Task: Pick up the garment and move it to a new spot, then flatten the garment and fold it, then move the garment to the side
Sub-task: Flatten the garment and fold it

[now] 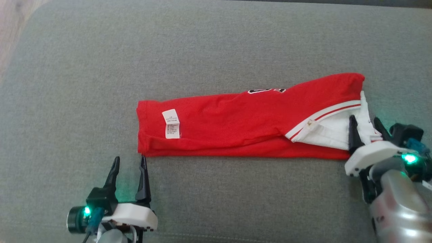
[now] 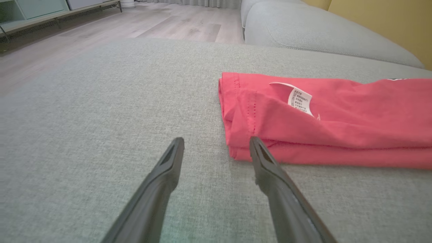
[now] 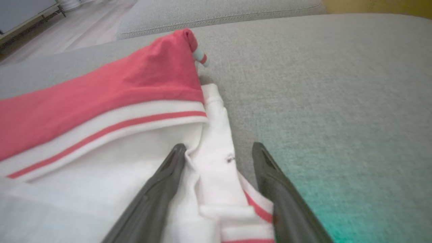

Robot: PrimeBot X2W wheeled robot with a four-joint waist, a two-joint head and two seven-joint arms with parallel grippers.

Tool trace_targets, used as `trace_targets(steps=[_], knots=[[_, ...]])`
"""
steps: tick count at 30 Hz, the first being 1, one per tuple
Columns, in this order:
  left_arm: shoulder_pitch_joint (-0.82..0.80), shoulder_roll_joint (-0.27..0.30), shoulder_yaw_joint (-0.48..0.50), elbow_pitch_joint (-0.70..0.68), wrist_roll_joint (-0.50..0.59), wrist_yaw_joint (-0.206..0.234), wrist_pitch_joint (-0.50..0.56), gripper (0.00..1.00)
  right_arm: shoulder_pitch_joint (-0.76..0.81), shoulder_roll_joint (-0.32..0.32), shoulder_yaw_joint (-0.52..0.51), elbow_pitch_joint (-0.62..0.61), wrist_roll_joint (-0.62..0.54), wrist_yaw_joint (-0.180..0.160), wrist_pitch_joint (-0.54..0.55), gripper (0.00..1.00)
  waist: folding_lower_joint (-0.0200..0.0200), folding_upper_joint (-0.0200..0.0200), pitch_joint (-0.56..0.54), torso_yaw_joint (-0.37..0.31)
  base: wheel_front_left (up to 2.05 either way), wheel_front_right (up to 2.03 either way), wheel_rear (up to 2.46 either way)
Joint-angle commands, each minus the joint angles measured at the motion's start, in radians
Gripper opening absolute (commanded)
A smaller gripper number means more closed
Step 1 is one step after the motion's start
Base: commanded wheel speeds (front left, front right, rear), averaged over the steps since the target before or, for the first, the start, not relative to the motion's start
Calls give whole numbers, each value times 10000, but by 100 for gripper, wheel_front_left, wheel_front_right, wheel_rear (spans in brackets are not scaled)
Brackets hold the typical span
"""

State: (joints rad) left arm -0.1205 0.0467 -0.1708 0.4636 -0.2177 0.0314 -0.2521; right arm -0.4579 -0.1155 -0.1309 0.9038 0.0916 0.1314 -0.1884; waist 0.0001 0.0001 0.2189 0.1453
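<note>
At the lower left of the head view, the left end effector [image 1: 130, 157] is held low over the grey cushion [image 1: 216, 44] with its fingers apart and nothing between them. One fingertip is seen just at the garment's near left corner, apparently so that this corner can be taken.

At the lower right, the right end effector [image 1: 364, 118] is likewise spread wide and clamped on nothing. In the right wrist view, one of its fingers is laid over the white sleeve end [image 1: 330, 133] and the other is set just beside the cloth edge, above the cushion. That edge is thus straddled, which is judged to be a stance for pinching it.

Between the two, the garment [image 1: 236, 125] is laid flat across the middle of the frame as a long red band, already doubled lengthwise. A white label [image 1: 171, 123] is turned up near its left end, and red-and-white stripe trim [image 1: 330, 113] is exposed at the right. With both ends attended to, a further fold or the shift aside is judged to be in preparation.

Farther off, bare cushion is seen, and a wooden floor [image 2: 168, 23] at the top of the left wrist view.
</note>
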Motion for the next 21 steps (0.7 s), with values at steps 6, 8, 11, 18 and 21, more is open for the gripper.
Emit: trace_targets(steps=[6,8,11,18,21], knots=[[-349,36,333,-263,-3,48,-97,100,-354,159,1431,534,992,-7,123,100,-1,-1,25,-34,0,0,0],[-385,36,289,-278,-15,35,-97,100,-378,122,1716,709,1344,-7,247,80,-1,-1,9,-73,0,0,0],[-430,36,243,-283,-38,20,-97,100,-438,-77,1889,829,1804,-7,73,0,-1,-1,-43,-167,0,0,0],[-219,36,289,-168,-13,-96,-97,100,-346,-919,1208,834,2124,-7,-664,0,-1,-1,-495,-500,0,0,0],[-111,36,262,-94,-2,-167,-97,100,-259,-1135,1021,179,2040,-7,-722,0,-1,-1,-656,-663,0,0,0]])
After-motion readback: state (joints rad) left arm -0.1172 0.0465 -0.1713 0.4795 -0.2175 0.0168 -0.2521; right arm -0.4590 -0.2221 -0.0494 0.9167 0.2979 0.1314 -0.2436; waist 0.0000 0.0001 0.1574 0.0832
